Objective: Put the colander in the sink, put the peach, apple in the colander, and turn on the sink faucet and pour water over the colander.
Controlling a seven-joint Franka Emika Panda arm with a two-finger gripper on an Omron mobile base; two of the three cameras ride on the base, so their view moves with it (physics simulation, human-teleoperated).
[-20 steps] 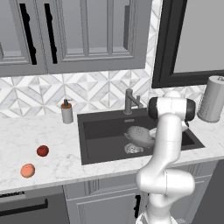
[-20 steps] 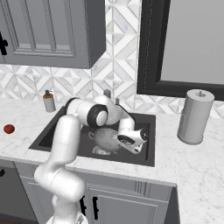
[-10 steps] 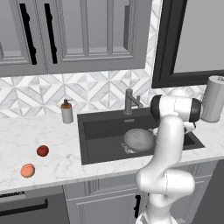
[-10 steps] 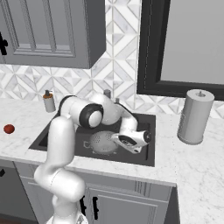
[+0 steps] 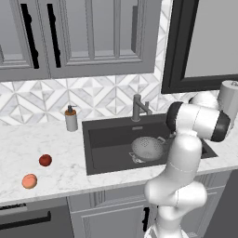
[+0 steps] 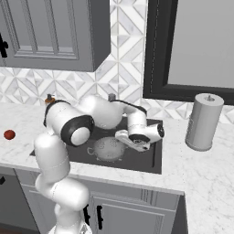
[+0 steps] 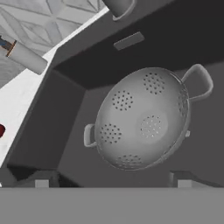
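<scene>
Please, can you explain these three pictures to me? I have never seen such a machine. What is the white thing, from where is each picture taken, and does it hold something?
The white thing is a robot arm in a computer-drawn kitchen. Two pictures come from cameras on its base, behind it to the left and to the right. The third comes from a camera on its hand, looking down into the sink.

In the sink lies the colander, a metal bowl with holes. The claw is open above it and holds nothing.

On the counter left of the sink lie the apple and the peach. The faucet stands behind the sink, a soap bottle to its left and a paper towel roll to the right.
</scene>
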